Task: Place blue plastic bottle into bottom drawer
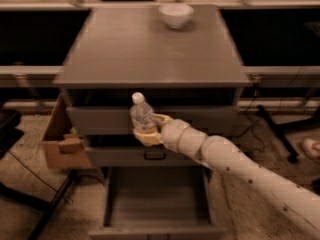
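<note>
The blue plastic bottle (142, 113), clear with a white cap, stands upright in my gripper (148, 129), which is shut on its lower half. My cream arm reaches in from the lower right. The bottle hangs in front of the top drawer face of the grey cabinet (150, 49), above the middle drawer's black handle (155, 155). The bottom drawer (156, 200) is pulled out below, its plain grey inside showing nothing in it. The bottle is above the drawer's rear part, well clear of it.
A white bowl (176, 14) sits at the back of the cabinet top. An open cardboard box (62, 141) stands against the cabinet's left side. Cables and a black chair base (280, 129) lie on the floor at right.
</note>
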### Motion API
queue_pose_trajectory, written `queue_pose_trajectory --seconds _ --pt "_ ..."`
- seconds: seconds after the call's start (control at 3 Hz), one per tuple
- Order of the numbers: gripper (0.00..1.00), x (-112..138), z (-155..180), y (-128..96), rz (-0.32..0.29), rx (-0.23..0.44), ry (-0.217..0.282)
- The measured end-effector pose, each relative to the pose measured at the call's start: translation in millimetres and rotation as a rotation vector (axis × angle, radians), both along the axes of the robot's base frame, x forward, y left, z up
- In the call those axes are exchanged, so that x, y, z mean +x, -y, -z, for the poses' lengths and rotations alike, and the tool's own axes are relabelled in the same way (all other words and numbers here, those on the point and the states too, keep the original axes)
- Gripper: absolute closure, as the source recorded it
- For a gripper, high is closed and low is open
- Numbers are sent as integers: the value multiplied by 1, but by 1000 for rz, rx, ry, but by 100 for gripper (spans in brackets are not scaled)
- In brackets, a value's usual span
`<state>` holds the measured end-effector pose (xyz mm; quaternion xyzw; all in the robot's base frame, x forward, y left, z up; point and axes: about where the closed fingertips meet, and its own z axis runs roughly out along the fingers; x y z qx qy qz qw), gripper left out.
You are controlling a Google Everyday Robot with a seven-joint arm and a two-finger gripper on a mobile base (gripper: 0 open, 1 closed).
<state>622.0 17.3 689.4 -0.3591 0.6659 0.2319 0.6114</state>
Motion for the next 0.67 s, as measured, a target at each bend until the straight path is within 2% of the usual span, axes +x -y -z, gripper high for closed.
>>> queue_pose_trajectory --seconds 0.33,0.67 --pt "100 -4 3 3 -27 4 -20" --pt "100 -4 -1 3 -27 4 -20"
